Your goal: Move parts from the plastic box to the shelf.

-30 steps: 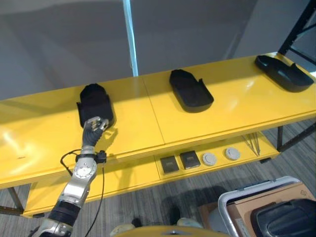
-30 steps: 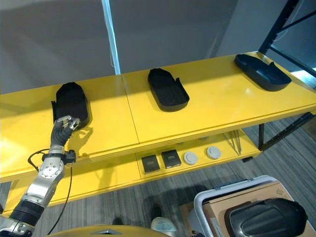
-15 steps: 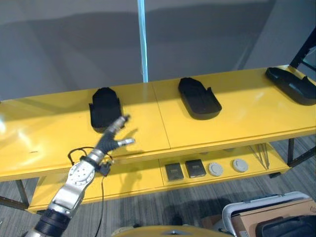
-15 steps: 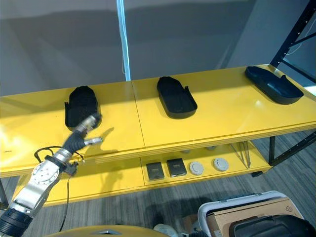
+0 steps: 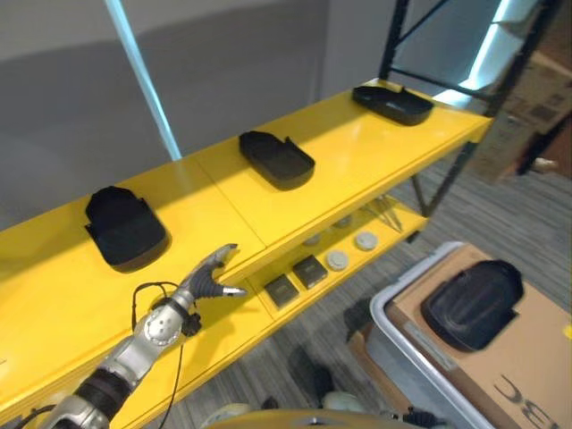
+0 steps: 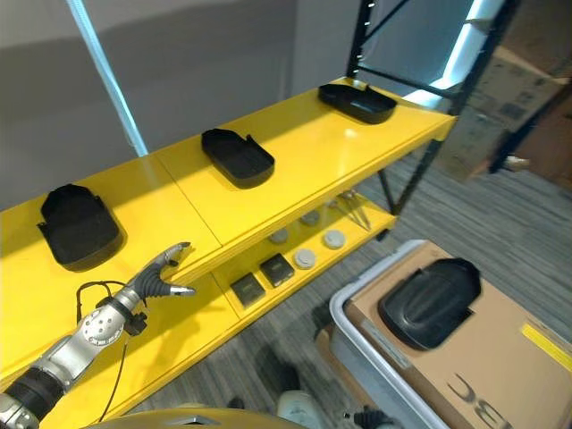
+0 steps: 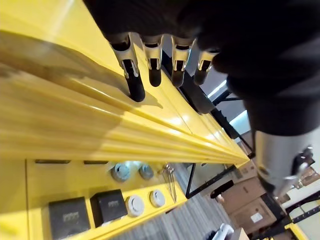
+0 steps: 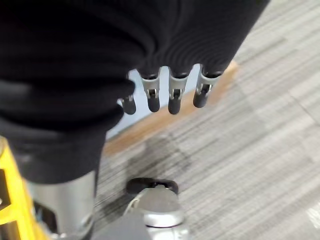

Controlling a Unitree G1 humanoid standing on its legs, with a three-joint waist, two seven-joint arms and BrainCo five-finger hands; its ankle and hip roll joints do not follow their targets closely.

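Three black moulded parts lie on the yellow shelf (image 5: pixel 357 161): one at the left (image 5: pixel 125 234), one in the middle (image 5: pixel 277 159), one at the far right end (image 5: pixel 391 103). My left hand (image 5: pixel 210 273) hovers open by the shelf's front edge, below and right of the left part and apart from it; its fingers (image 7: pixel 135 82) are straight and hold nothing. On the floor at lower right stands the grey plastic box (image 5: pixel 393 344), where another black part (image 5: pixel 472 304) rests on brown cardboard. My right hand (image 8: pixel 173 100) hangs open over the carpet.
On the lower shelf sit two black square blocks (image 5: pixel 295 279) and several grey discs (image 5: pixel 350 250). A black rack upright (image 5: pixel 398 36) rises behind the shelf's right end. Stacked cardboard boxes (image 5: pixel 527 98) stand at the far right. The floor is grey carpet.
My left hand let go of the left part, opened and drew back to the shelf's front edge. The camera swung right, bringing the plastic box into fuller view.
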